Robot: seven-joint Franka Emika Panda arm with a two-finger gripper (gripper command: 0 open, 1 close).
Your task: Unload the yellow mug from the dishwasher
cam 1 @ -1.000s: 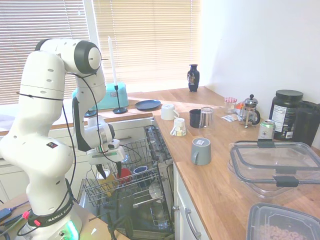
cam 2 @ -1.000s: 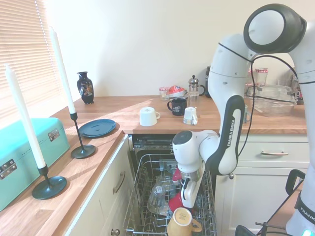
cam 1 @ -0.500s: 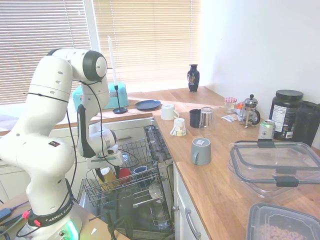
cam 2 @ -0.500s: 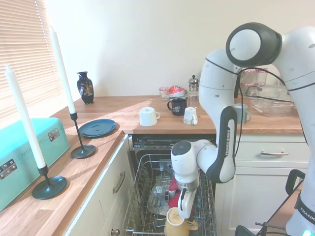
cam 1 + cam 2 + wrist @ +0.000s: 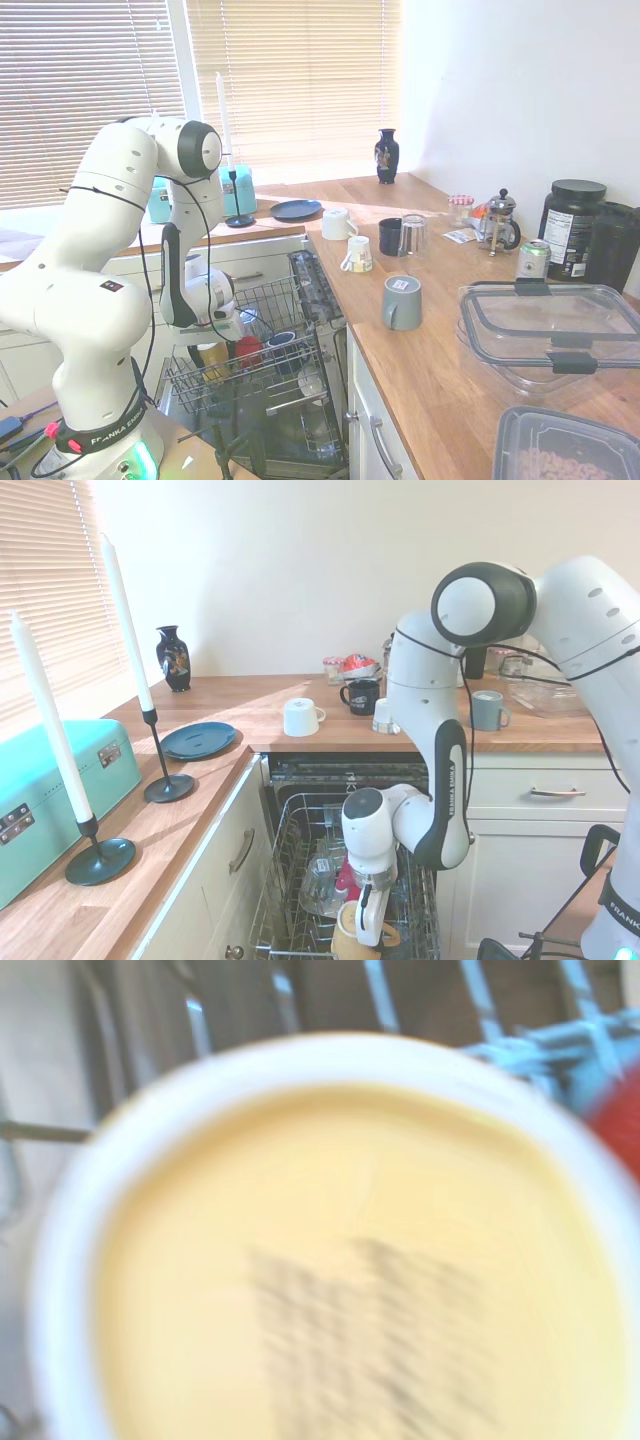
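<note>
The yellow mug [image 5: 352, 935] sits upside down in the grey wire rack [image 5: 262, 365] of the dishwasher [image 5: 300, 420], at the rack's front end, paler base facing up. In the wrist view you see that base [image 5: 340, 1260] filling nearly the whole frame, blurred, with a pale rim around it, rack wires beyond it and a sliver of red at one edge. In the first exterior view the mug [image 5: 210, 357] shows as a golden shape just under the white wrist

The gripper [image 5: 366, 930] hangs directly over the mug, pointing down, its tip at or touching the mug's upper part. You cannot tell from either exterior view whether the fingers are spread or closed, nor whether they have contact with the mug

Just beside the yellow mug in the rack stands the red cup [image 5: 248, 349], then a blue-rimmed cup [image 5: 281, 341]; a clear glass [image 5: 318, 875] lies in the rack nearer the cabinet side

On the wooden counter [image 5: 430, 370] above the dishwasher you see a white mug [image 5: 299, 717], a black mug [image 5: 360, 696], a white mug with a print [image 5: 357, 254] and a grey mug [image 5: 402, 302]. Further off stand a blue plate [image 5: 198, 740], a dark vase [image 5: 172, 658], two candlesticks [image 5: 167, 785] and a teal box [image 5: 50, 795]
</note>
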